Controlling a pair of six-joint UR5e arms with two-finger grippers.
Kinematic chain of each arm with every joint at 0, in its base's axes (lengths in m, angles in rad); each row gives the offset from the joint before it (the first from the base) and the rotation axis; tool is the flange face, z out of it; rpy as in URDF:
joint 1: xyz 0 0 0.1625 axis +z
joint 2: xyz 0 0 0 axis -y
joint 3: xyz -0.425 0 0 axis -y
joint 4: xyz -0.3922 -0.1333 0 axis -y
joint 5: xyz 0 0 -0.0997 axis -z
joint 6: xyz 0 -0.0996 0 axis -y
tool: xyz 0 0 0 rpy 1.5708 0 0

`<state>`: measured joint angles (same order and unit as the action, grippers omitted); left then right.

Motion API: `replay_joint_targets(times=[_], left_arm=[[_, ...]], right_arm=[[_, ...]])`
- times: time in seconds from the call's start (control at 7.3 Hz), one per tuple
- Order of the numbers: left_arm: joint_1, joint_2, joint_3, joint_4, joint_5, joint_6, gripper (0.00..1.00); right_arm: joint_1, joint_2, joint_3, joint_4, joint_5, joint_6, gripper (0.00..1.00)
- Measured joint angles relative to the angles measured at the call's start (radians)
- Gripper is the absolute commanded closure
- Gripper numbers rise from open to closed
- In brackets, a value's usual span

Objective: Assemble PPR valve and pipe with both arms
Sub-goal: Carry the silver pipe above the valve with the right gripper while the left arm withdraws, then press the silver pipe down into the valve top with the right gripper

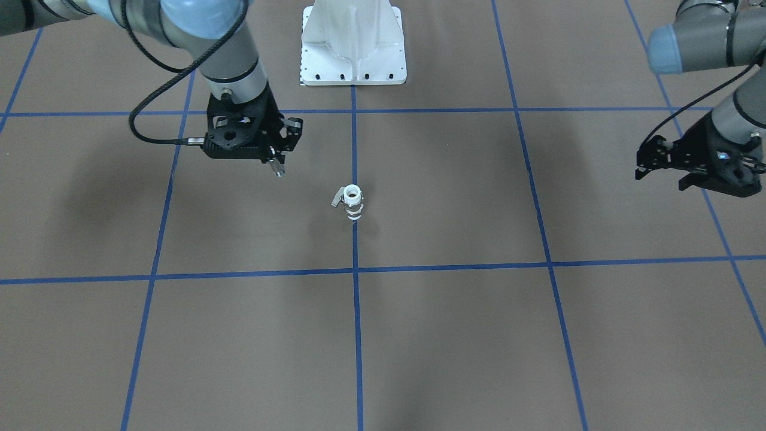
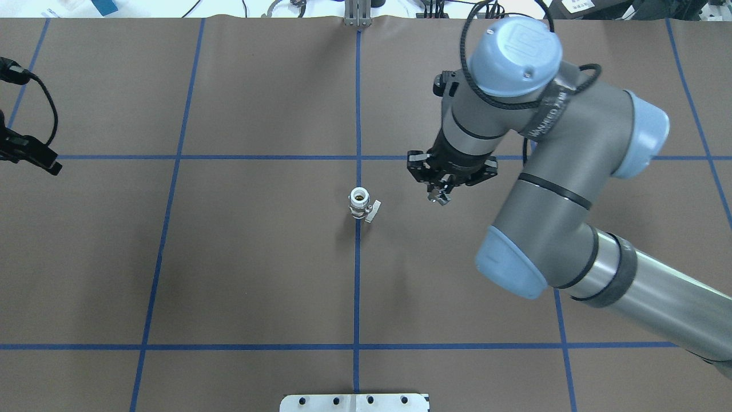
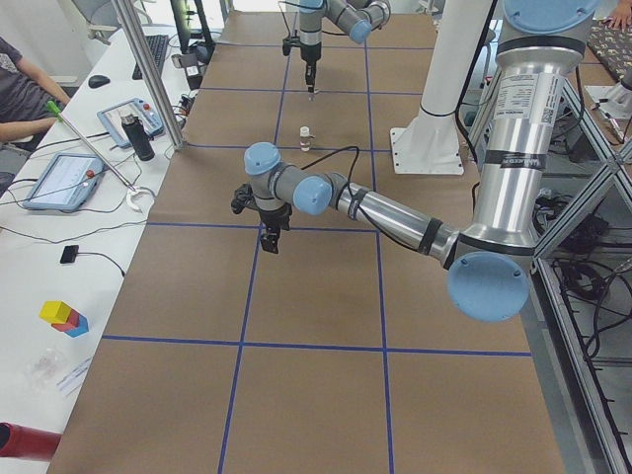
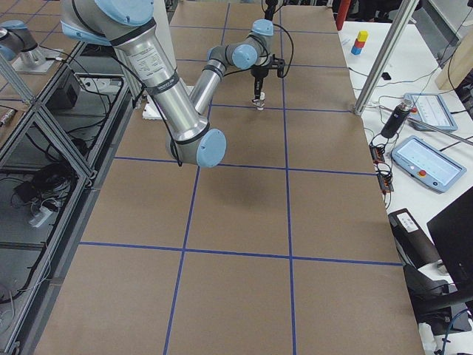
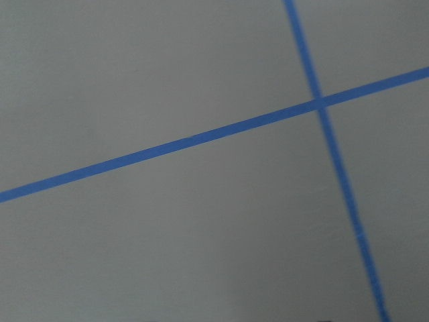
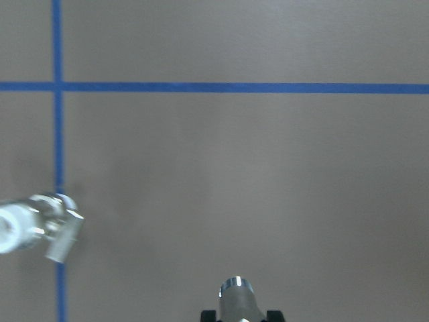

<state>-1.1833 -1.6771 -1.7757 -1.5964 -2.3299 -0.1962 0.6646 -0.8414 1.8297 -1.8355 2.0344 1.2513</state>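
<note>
The PPR valve (image 1: 353,202) stands upright on the table's centre tape line, white open end up, lever to one side. It also shows in the overhead view (image 2: 360,205) and at the left edge of the right wrist view (image 6: 33,225). My right gripper (image 1: 275,167) is shut on the pipe (image 1: 277,170), a short silver cylinder pointing down, held above the table beside the valve and apart from it (image 2: 439,197). The pipe's tip shows in the right wrist view (image 6: 236,298). My left gripper (image 1: 664,178) hangs open and empty far off to the side.
The white pedestal base (image 1: 353,45) stands behind the valve. Blue tape lines (image 5: 201,137) cross the brown table. Tablets, a bottle and cables lie on the operators' side table (image 3: 69,178), off the work surface.
</note>
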Motion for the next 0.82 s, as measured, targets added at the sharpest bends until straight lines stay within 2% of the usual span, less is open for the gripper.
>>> replay_joint_targets(times=[0.14, 0.41, 0.82], left_arm=[[-0.029, 0.005, 0.032, -0.005, -0.027, 0.036, 0.01], [-0.046, 0.017, 0.045, -0.008, -0.042, 0.052, 0.01], [-0.048, 0.022, 0.044, -0.008, -0.044, 0.047, 0.0]], right_arm=[[-0.013, 0.066, -0.068, 0.03, -0.001, 0.113, 1.0], [-0.027, 0.157, -0.186, 0.08, -0.005, 0.206, 1.0], [-0.038, 0.193, -0.249, 0.09, -0.003, 0.211, 1.0]])
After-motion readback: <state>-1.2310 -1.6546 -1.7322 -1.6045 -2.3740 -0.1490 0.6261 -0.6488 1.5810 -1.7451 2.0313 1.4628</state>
